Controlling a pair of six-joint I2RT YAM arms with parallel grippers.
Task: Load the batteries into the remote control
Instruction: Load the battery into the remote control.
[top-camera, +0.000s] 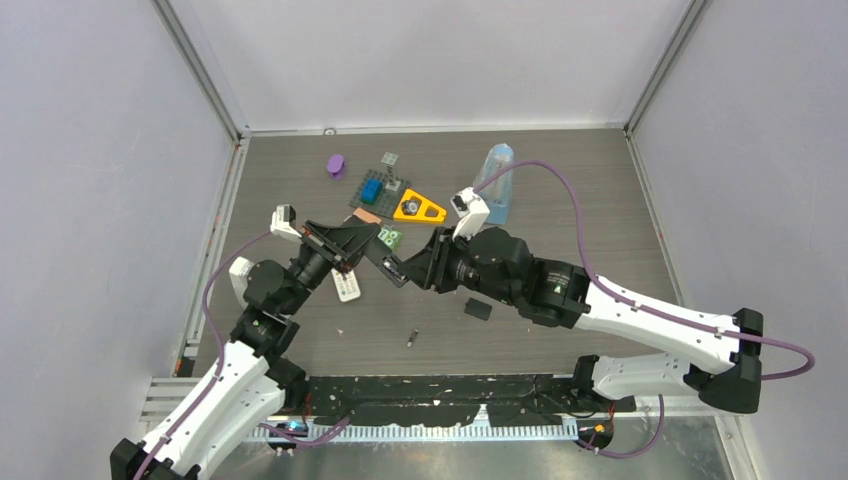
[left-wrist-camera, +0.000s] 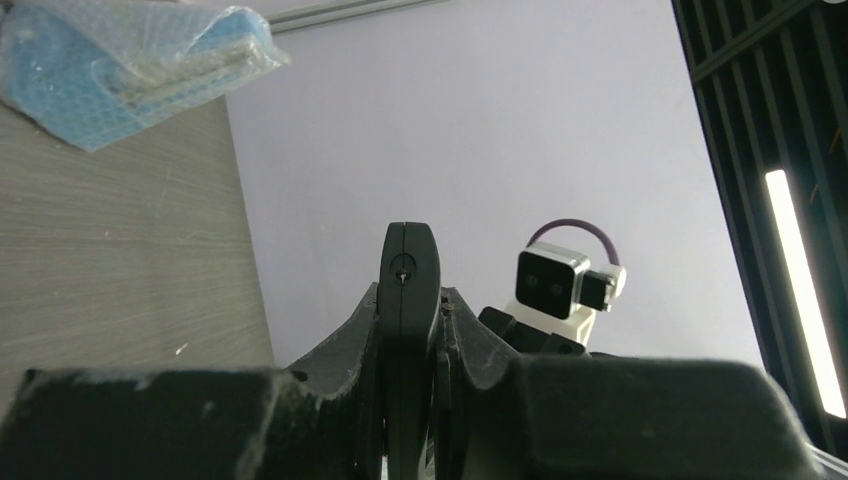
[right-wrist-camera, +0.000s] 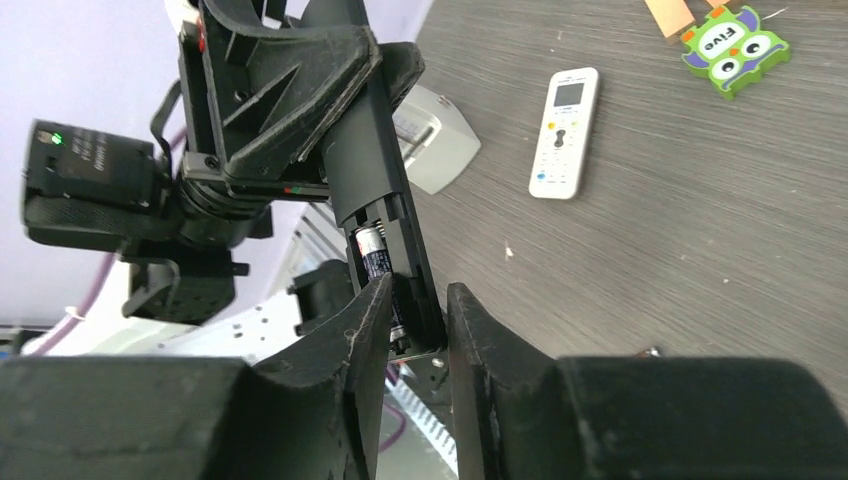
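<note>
My left gripper (top-camera: 362, 250) (left-wrist-camera: 408, 300) is shut on a long black remote control (top-camera: 385, 262) (left-wrist-camera: 408, 262) (right-wrist-camera: 362, 150) and holds it above the table. Its back is open and a battery (right-wrist-camera: 374, 252) lies in the bay. My right gripper (top-camera: 407, 272) (right-wrist-camera: 418, 295) meets it from the right, its fingers closed on either side of the remote's lower end, by the battery's end. A small white remote (top-camera: 347, 288) (right-wrist-camera: 565, 135) lies flat on the table under the left arm. One loose battery (top-camera: 411, 338) lies near the front edge.
A small black flat piece (top-camera: 478, 309) lies under the right arm. Further back are a green owl card (top-camera: 390, 238) (right-wrist-camera: 735, 45), an orange triangle (top-camera: 418, 209), a grey board (top-camera: 378, 190), a purple piece (top-camera: 336, 165) and a bubble-wrapped pack (top-camera: 497, 180) (left-wrist-camera: 130, 60).
</note>
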